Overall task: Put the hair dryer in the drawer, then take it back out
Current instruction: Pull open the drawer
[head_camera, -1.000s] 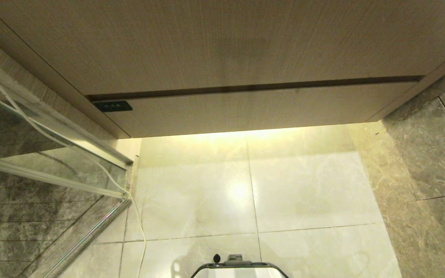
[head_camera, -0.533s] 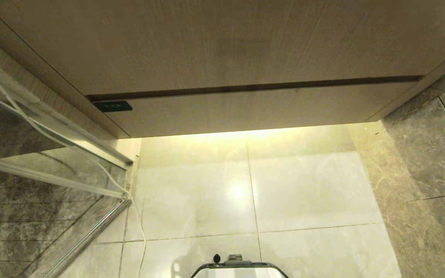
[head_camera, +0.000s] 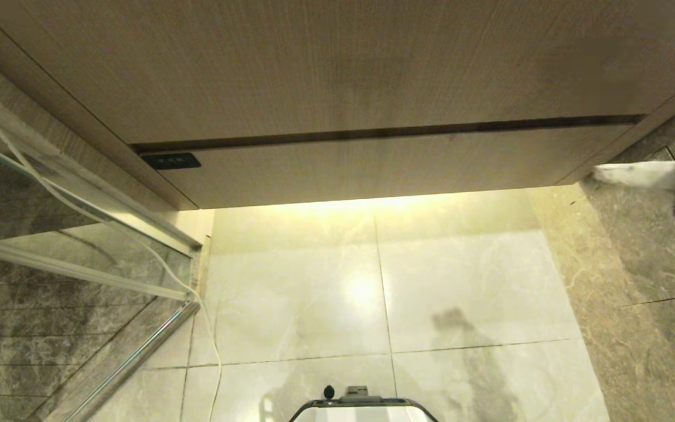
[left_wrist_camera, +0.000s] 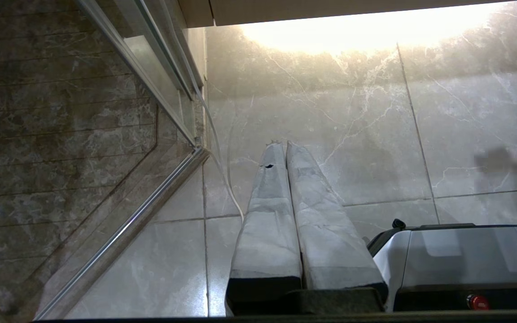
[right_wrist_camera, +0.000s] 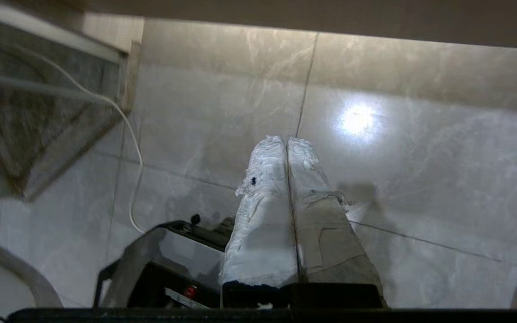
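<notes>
The drawer sits shut below a taller panel, above the floor, glass partition to its left

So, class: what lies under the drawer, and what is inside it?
Under the drawer lies glossy pale floor tile, lit by a warm glow, with a white cord trailing at its left. The drawer is shut, so its inside is hidden; no hair dryer shows.

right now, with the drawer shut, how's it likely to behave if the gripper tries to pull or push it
The drawer front looks flat and handle-less, so the shut right gripper would probably slip on it rather than catch. The dark gap along its top edge seems the likeliest purchase. Being a wide wooden panel, it should feel stiff, and a pull near one end might make it bind.
</notes>
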Robot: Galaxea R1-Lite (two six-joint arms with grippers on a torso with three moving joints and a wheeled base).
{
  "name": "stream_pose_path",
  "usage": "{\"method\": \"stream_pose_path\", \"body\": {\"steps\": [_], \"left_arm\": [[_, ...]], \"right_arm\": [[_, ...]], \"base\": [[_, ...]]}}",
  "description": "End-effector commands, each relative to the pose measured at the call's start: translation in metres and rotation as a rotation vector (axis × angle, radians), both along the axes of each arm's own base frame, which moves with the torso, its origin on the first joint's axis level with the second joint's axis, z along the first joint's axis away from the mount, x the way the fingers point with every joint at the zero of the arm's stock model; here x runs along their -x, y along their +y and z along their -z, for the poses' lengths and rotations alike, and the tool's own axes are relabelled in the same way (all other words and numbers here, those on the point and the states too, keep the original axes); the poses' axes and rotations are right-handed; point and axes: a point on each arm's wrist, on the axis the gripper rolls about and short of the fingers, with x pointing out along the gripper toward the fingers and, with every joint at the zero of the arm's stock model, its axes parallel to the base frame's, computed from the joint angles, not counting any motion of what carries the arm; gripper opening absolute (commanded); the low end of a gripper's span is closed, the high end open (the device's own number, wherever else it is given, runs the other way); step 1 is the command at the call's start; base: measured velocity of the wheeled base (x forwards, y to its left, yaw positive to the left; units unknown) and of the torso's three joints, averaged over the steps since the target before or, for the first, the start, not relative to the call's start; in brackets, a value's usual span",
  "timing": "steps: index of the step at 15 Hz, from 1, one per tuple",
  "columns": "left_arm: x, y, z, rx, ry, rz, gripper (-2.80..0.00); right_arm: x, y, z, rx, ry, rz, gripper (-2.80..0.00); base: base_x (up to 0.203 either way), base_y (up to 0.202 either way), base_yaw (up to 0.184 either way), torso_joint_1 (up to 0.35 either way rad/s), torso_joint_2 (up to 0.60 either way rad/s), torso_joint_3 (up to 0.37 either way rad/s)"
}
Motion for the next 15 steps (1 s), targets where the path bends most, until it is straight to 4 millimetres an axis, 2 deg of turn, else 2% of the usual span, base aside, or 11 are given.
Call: {"method": "stream_pose_path", "body": {"steps": [1, 4, 6, 7, 10, 13, 15], "left_arm": [[0.0, 0.0, 0.0, 0.0, -0.001, 0.0, -2.8], [0.0, 0.0, 0.0, 0.0, 0.001, 0.0, -2.8], [0.0, 0.0, 0.0, 0.0, -0.001, 0.0, -2.8], [0.0, 0.0, 0.0, 0.0, 0.001, 0.0, -2.8], [0.0, 0.0, 0.0, 0.0, -0.001, 0.0, -2.8], [0.0, 0.0, 0.0, 0.0, -0.001, 0.0, -2.8], [0.0, 0.0, 0.0, 0.0, 0.001, 0.0, -2.8]], "right_arm": [[-0.114, 0.022, 0.057, 0.189, 0.167, -0.1, -2.8], [-0.164, 0.015, 0.085, 0.326, 0.092, -0.236, -2.8], [-0.173, 0.009, 0.091, 0.425, 0.03, -0.287, -2.8], [-0.175, 0.004, 0.095, 0.462, 0.027, -0.29, 0.0], [-0.18, -0.005, 0.096, 0.495, 0.002, -0.281, 0.0], [-0.181, -0.024, 0.102, 0.57, -0.009, -0.277, 0.0], [-0.185, -0.035, 0.104, 0.625, -0.088, -0.315, 0.0]], "base": [[0.0, 0.0, 0.0, 0.0, 0.0, 0.0], [0.0, 0.0, 0.0, 0.0, 0.0, 0.0], [0.0, 0.0, 0.0, 0.0, 0.0, 0.0], [0.0, 0.0, 0.0, 0.0, 0.0, 0.0], [0.0, 0.0, 0.0, 0.0, 0.0, 0.0], [0.0, 0.0, 0.0, 0.0, 0.0, 0.0], [0.0, 0.0, 0.0, 0.0, 0.0, 0.0]]}}
